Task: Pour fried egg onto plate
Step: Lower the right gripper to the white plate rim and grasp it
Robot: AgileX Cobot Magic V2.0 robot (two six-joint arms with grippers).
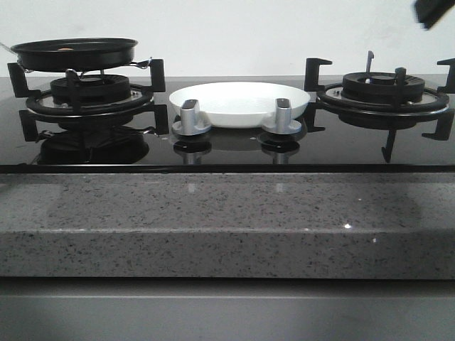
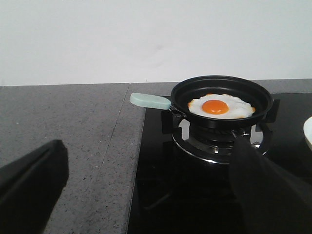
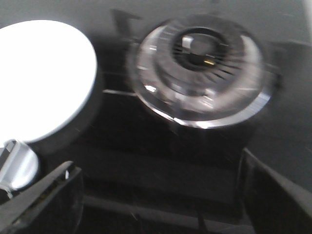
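The fried egg [image 2: 221, 107] lies flat in a black frying pan [image 2: 222, 97] that sits on the left burner [image 1: 89, 96] of a glossy black cooktop [image 1: 227, 145]. Its white is creamy with a wavy, slightly browned edge, and a round orange yolk sits near the middle. It covers much of the pan's floor but does not reach the wall all round. In the front view only a small orange speck of it shows above the pan's rim. A pale green handle [image 2: 150, 101] sticks out from the pan over the grey speckled counter [image 2: 73, 126].

The plate [image 1: 240, 103] stands empty at the middle of the cooktop, between the two burners and just behind two silver knobs [image 1: 191, 117]. It is plain white, round, shallow and glossy.

The left gripper [image 2: 151, 195] is spread wide and holds nothing; it is apart from the pan, on the handle's side. The right gripper [image 3: 161, 204] is likewise parted and empty, above the right burner [image 3: 202, 73], in a blurred view with the plate's edge beside it.
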